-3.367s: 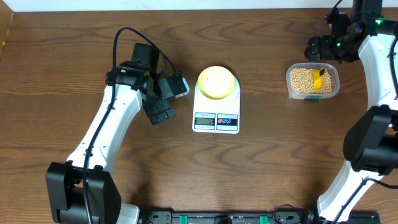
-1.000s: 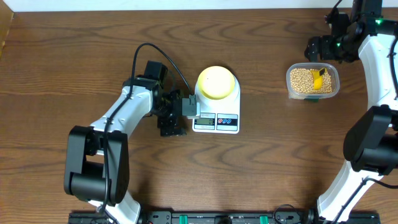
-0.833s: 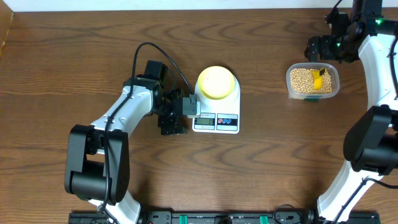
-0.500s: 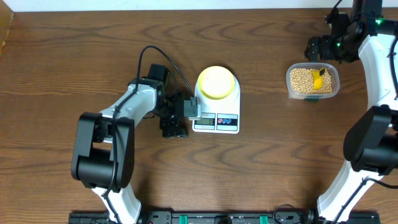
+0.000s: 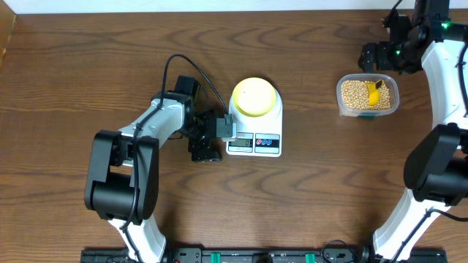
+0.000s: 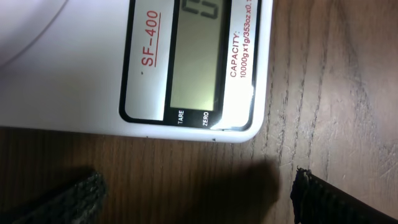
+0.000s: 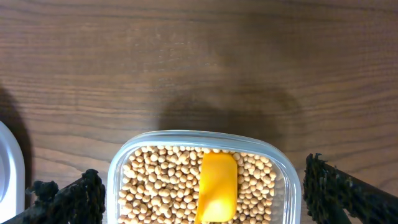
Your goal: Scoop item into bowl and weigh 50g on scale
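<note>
Jaws of my left gripper (image 6: pixel 196 186) spread wide and empty, low beside the display corner of the scale (image 5: pixel 254 143), mid-frame, bowl (image 5: pixel 254 96) on its platform, my right gripper (image 7: pixel 202 177) spread too, over beans (image 5: pixel 355 93) and yellow scoop (image 5: pixel 375 93) in clear tub (image 5: pixel 341 102), upper right.

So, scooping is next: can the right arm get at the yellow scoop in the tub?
Probably yes: the right gripper hangs open beside the clear tub, and the yellow scoop lies uncovered on the soybeans, nothing above it.
</note>
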